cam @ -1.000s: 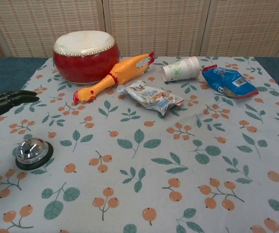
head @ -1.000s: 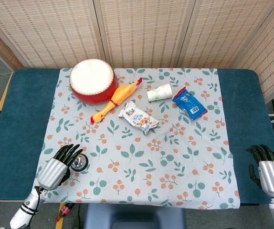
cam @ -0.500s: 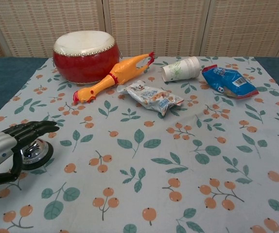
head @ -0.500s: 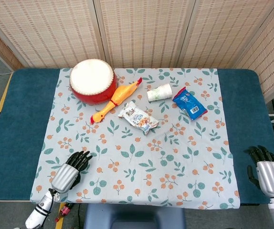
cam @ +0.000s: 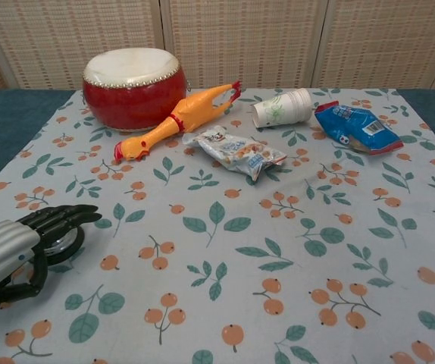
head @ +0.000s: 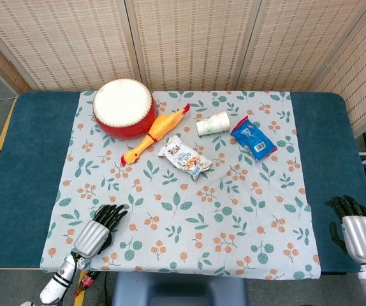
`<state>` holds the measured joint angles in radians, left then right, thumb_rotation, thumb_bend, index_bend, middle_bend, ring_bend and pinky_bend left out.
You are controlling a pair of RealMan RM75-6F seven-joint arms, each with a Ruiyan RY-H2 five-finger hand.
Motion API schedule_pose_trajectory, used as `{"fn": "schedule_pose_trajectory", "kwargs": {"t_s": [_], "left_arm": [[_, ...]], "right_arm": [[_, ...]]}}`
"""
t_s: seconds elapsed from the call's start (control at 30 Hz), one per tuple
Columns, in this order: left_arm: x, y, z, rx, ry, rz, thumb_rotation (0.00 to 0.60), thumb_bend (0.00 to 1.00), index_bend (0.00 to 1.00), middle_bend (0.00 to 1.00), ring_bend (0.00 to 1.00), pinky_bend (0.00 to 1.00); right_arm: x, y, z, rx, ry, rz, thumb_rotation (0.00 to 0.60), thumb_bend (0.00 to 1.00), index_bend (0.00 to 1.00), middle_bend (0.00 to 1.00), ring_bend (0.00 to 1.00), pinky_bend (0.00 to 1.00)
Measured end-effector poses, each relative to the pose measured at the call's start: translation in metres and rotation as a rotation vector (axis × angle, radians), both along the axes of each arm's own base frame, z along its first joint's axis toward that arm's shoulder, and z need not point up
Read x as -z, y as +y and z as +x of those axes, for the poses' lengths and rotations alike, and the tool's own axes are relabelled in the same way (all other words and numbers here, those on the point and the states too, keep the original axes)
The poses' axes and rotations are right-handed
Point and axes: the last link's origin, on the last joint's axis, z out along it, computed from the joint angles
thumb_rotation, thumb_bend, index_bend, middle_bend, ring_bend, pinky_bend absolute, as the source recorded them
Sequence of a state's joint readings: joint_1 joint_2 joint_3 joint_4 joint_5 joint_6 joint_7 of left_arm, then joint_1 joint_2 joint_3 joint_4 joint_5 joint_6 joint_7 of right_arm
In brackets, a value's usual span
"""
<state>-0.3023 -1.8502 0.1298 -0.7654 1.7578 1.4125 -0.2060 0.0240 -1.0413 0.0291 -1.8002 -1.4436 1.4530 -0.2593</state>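
since the earlier frame, left hand (cam: 22, 246) slid over the bell (cam: 64, 241), fingers spread, holding nothing; pressing off-centre could skid it. right hand (head: 356, 231) idles released.

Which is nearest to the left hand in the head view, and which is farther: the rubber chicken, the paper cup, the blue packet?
From the left hand:
1. Rubber chicken, upper middle, beside the drum.
2. Paper cup, lying further right.
3. Blue packet, farthest right.
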Motion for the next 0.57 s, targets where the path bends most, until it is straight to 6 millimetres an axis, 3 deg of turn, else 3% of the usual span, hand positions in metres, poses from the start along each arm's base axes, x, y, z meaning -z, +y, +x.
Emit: {"fn": "schedule_pose_trajectory", "kwargs": {"t_s": [0.37, 0.47, 0.57], "left_arm": [[-0.062, 0.003, 0.024, 0.169, 0.002, 0.154, 0.600, 1.00, 0.00, 0.00, 0.00, 0.14], [-0.085, 0.002, 0.016, 0.161, 0.034, 0.175, 0.600, 1.00, 0.00, 0.00, 0.00, 0.15], [-0.124, -0.003, -0.007, 0.096, 0.107, 0.214, 0.600, 1.00, 0.00, 0.00, 0.00, 0.15]], "right_arm": [[-0.002, -0.001, 0.000, 0.003, -0.014, -0.001, 0.600, 0.52, 0.26, 0.18, 0.11, 0.25], [-0.001, -0.001, 0.000, -0.001, -0.008, 0.000, 0.600, 0.52, 0.26, 0.18, 0.11, 0.25], [0.001, -0.001, 0.001, -0.014, -0.002, -0.001, 0.600, 0.52, 0.26, 0.18, 0.11, 0.25]]}}
